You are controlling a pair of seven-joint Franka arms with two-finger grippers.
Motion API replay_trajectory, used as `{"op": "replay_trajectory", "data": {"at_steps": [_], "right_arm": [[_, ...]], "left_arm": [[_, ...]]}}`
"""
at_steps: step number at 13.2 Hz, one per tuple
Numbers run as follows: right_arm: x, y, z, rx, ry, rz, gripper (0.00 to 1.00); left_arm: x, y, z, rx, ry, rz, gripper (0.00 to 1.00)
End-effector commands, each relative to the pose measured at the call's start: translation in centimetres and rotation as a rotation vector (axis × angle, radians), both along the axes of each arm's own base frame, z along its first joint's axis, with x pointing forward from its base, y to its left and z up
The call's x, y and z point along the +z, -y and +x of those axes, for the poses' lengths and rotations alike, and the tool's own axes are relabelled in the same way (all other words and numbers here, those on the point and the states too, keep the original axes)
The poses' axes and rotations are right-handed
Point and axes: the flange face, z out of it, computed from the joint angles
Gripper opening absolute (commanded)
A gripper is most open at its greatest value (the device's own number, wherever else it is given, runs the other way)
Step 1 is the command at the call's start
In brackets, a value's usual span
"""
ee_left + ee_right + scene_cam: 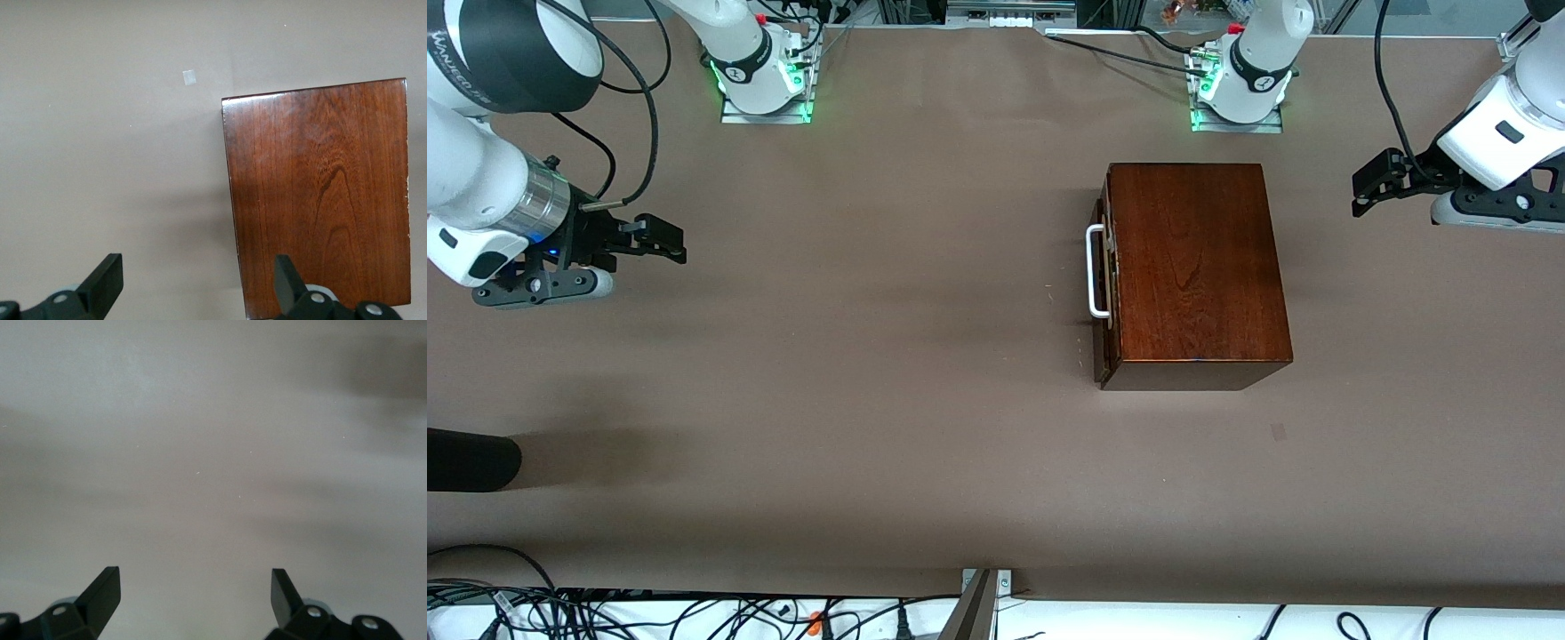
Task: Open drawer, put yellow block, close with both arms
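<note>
Shut drawer (1100,284) sits between both tools, each spread wide above bare table (871,400): left tool (1368,188), right tool (665,242).

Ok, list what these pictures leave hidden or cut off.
- Drawer: shut in the wooden box, so the front view hides its inside; only the white handle shows.
- Yellow block: in no view.
- Left wrist view: the box's drawer side is hidden beyond the top's right edge.
- Right wrist view: bare table only.
- Left gripper and right gripper wait open over the table's ends.
</note>
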Motion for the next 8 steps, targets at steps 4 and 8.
{"op": "replay_trajectory", "data": {"at_steps": [4, 8], "right_arm": [[1.6, -0.8, 0.2, 0.042, 0.039, -0.002, 1.00], [2.0, -0.5, 0.9, 0.044, 0.061, -0.061, 1.00]], "left_arm": [[0.2, -0.4, 1.9, -0.044, 0.016, 0.011, 1.00], [0.1, -0.5, 2.4, -0.044, 0.016, 0.008, 1.00]]}}
